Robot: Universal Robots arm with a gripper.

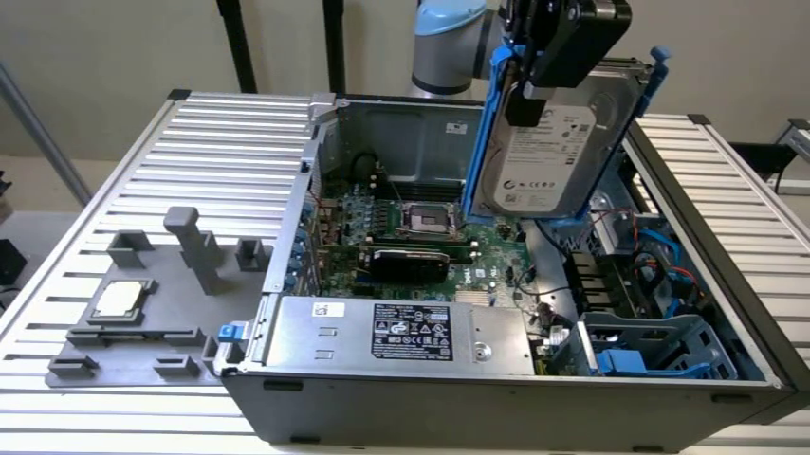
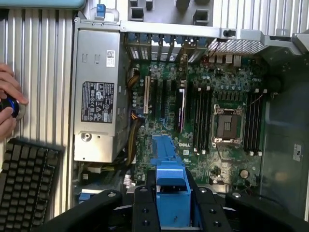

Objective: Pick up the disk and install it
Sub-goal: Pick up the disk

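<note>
One disk [image 1: 553, 156] hangs upper right in the exterior view, gripped on edge by my gripper [image 1: 525, 95], I judge to clear the open case [image 1: 379, 379]. Wrist view: jaws pinch its blue rail [image 2: 171, 193] above the motherboard [image 2: 203, 121].
</note>
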